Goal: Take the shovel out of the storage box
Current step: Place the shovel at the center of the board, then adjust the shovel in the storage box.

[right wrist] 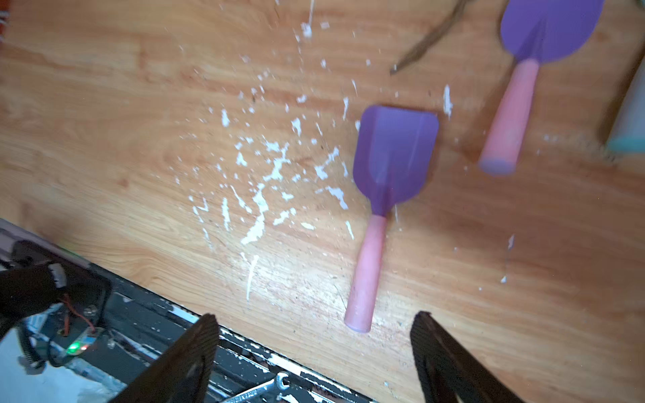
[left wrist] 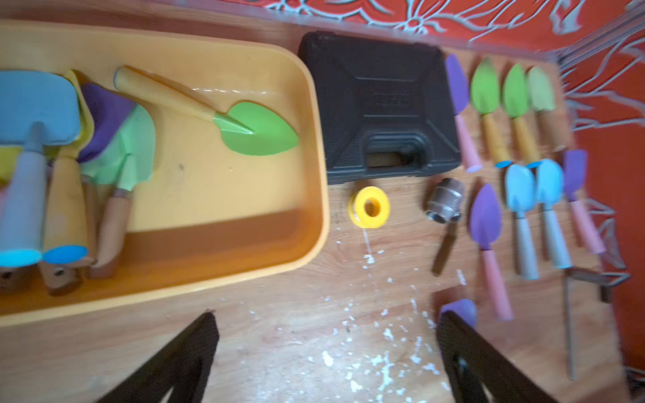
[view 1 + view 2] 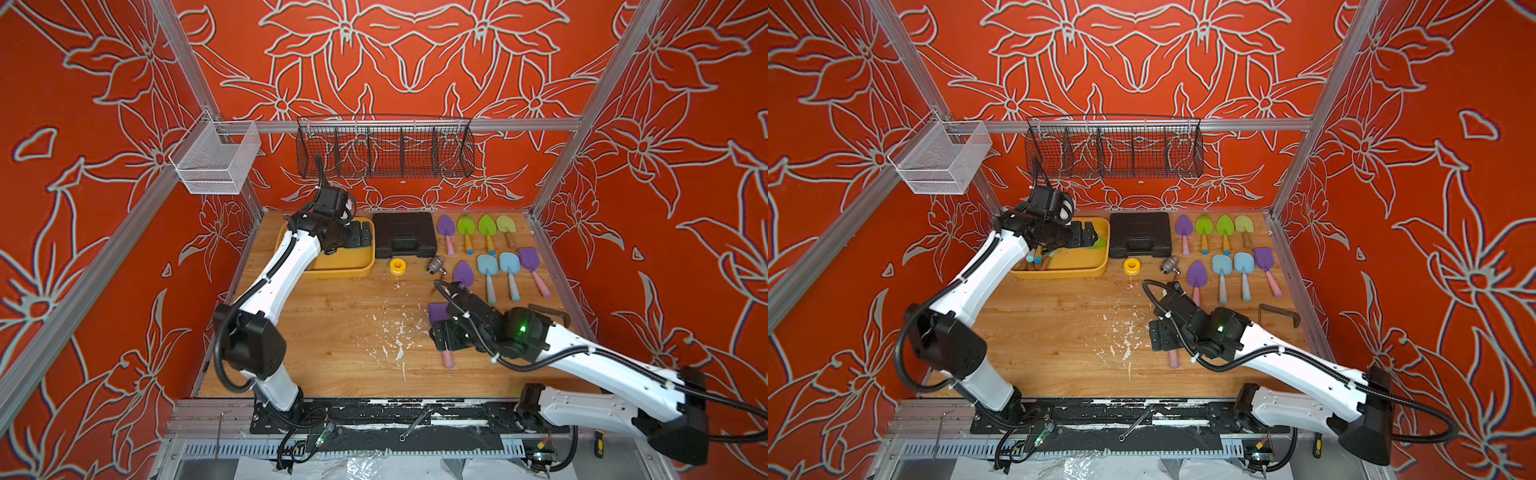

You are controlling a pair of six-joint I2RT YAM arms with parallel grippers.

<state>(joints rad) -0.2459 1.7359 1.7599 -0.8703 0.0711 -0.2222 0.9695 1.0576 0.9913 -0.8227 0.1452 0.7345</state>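
Note:
The yellow storage box (image 3: 345, 270) stands at the back left of the table. Several shovels lie in it: a green-bladed shovel (image 2: 258, 129) with a wooden handle lies alone, and a blue shovel (image 2: 35, 104) tops a pile at one end. My left gripper (image 3: 360, 235) hovers over the box's right end, open and empty, its fingertips (image 2: 209, 324) spread wide. My right gripper (image 1: 316, 315) is open above a purple square-bladed shovel (image 1: 394, 157) with a pink handle. That shovel lies flat on the table, free of the jaws.
A black tool case (image 3: 404, 235) sits right of the box, with a yellow tape roll (image 3: 397, 266) and a metal socket (image 3: 435, 264) in front of it. Two rows of shovels (image 3: 486, 232) lie at the back right. A brown bracket (image 3: 1279, 313) lies near the right wall. Wire baskets (image 3: 384, 147) hang on the back wall.

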